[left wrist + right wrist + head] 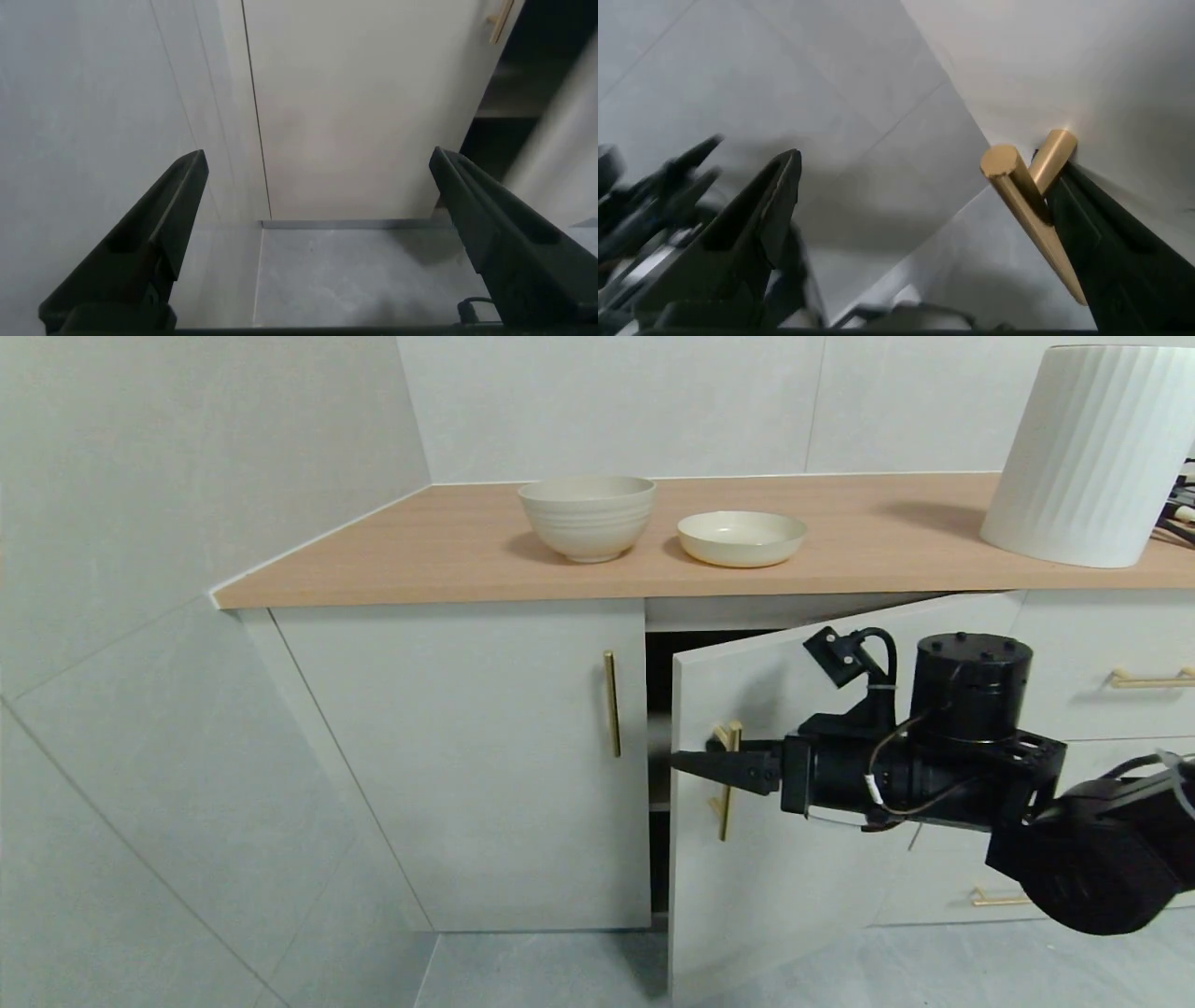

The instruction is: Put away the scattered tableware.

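Since the cupboard must stand open before any tableware can go in, my right pincer (691, 763) is at the brass handle (1032, 210) of the right-hand door (747, 905). It is spread rather than pinching, and the bar lies against one finger. I judge that this hooked hold is enough to swing a light door. The door is partly ajar, with a dark gap along its 9 o'clock edge.

The shallow dish (741, 537) sits on the table (420, 560) at 12 o'clock from the handle. The bowl (586, 516) is just beside it at the dish's 9 o'clock, not touching. A tall white ribbed vessel (1092, 453) stands well apart at the table's 3 o'clock end.

My left pincer (318, 163) hangs low, spread and empty, over the floor (355, 280) before the closed left door (467, 756). I'd guess it is there to stay out of the swinging door's way.

The door needs to open wider next, and the risk is the bar slipping off my finger.
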Motion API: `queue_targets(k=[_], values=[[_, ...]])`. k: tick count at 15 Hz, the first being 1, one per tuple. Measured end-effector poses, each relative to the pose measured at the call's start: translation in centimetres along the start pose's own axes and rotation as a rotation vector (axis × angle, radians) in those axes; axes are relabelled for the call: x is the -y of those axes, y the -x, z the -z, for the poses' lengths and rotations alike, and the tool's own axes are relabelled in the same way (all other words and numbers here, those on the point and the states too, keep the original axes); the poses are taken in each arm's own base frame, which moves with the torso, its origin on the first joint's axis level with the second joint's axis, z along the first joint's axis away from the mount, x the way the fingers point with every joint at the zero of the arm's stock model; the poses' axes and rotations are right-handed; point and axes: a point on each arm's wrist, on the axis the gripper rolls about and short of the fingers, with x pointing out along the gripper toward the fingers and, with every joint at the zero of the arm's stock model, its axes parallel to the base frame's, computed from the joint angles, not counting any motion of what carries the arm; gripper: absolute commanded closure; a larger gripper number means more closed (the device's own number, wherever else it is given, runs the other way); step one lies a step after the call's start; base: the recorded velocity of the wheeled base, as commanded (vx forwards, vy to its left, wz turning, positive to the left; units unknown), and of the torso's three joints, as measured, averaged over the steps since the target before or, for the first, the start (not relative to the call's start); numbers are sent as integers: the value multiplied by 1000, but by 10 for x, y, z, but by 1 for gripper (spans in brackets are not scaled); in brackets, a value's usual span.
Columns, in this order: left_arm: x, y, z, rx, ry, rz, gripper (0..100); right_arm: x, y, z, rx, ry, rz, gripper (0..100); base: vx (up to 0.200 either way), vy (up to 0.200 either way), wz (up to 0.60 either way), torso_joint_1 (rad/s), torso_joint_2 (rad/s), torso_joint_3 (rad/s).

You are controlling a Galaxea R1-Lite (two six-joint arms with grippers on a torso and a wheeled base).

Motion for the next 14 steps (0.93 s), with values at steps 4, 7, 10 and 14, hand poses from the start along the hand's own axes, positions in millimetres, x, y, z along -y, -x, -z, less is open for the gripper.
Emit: queue_targets(k=[4,7,10,14], values=[[0,0,0,0,0,-1,0,-20,29,12,-24,-12,-16,0,0,0,0,0,0,0],[0,0,0,1,-14,5,0,-28,43,20,-33,-19,-14,0,0,0,0,0,0,0],[3,7,-19,48,-7,134,0,-33,50,22,-32,-18,-15,0,0,0,0,0,0,0],[10,13,-71,0,60,466,0,-35,52,22,-31,-18,-17,0,0,0,0,0,0,0]])
